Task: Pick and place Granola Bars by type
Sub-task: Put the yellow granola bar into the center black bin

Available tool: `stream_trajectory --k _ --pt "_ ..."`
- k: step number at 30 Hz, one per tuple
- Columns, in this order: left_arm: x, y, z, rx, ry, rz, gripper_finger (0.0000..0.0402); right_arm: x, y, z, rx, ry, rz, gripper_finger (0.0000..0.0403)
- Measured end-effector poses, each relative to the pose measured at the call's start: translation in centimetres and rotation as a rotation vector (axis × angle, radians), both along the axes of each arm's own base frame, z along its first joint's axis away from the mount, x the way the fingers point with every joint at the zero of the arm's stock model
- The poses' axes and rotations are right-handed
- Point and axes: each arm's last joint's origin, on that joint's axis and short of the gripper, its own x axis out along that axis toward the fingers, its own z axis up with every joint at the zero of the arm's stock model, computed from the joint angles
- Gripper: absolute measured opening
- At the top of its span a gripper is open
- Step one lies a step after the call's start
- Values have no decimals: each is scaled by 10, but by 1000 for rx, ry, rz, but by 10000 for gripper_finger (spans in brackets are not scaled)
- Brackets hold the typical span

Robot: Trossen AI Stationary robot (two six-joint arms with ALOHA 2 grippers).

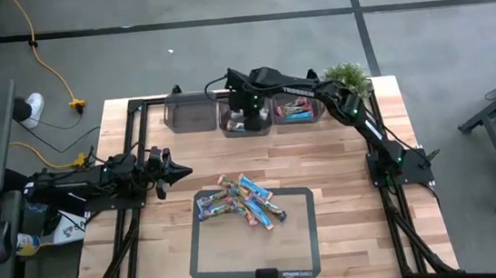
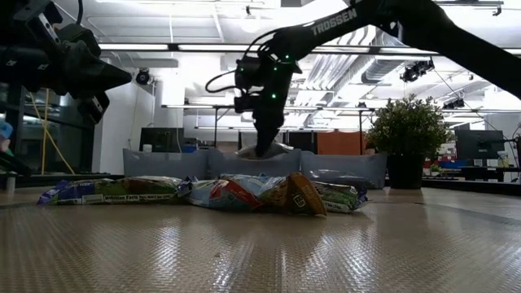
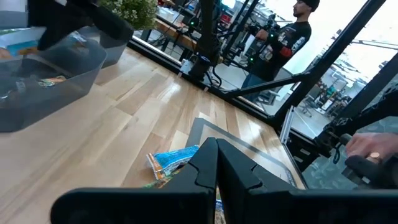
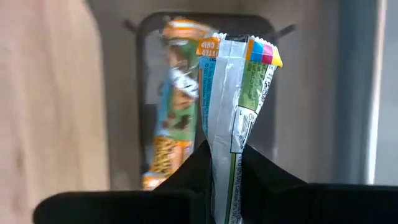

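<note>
Holding a granola bar (image 4: 231, 118) pinched tight in the right gripper (image 4: 222, 163), I'm over the middle bin (image 1: 244, 121) at the far edge (one bar's already in there). I'd lower it flat before letting go. Left gripper (image 3: 216, 163) waits closed and empty, left of the pile (image 1: 240, 203).

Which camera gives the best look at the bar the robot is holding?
The right wrist view: the held bar stands pinched in the right gripper, printing visible. High view hides it under the arm above the middle bin; low view barely shows it; left wrist view misses it.
</note>
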Motion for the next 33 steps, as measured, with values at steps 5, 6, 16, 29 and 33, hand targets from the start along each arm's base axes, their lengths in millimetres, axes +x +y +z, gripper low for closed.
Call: stream_trajectory --k 5,6,16,29,33 --pt "0 0 0 0 0 3 1 3 -1 1 9 -45 -10 39" --pt "0 0 0 0 0 3 1 3 -2 2 21 -57 -17 39" --pt "0 0 0 0 -1 3 1 9 -7 -14 90 -89 -54 41" --pt "0 0 0 0 0 2 1 8 -16 -19 107 -105 -111 46" --pt "0 0 0 0 0 0 1 7 -16 -19 108 -105 -111 58"
